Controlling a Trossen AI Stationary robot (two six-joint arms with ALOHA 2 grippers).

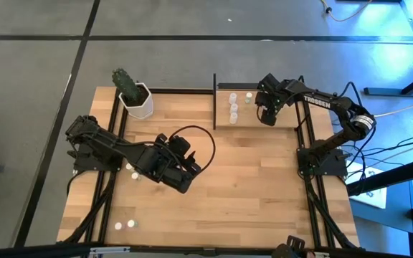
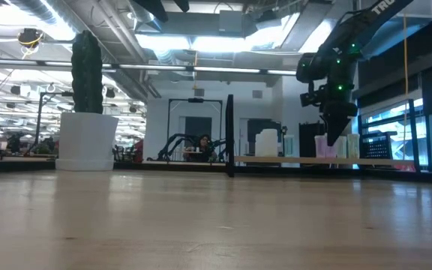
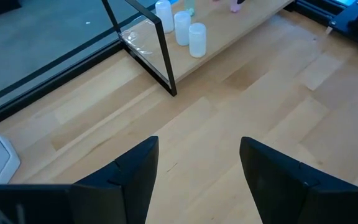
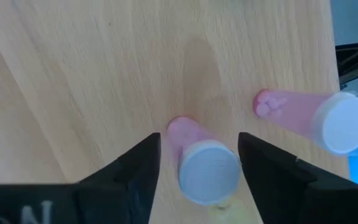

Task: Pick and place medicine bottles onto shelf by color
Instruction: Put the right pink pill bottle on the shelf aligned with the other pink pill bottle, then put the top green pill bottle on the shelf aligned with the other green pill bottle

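The right gripper is hanging over the shelf, its fingers apart on either side of a pink bottle that is standing upright directly between them — long axis pointing up at the wrist. A second pink bottle is standing just beside it, close enough to get nudged. Three white bottles are lining the shelf's other end. The left gripper is waiting over the bare surface, fingers apart, with loose bottles standing nearer that arm.
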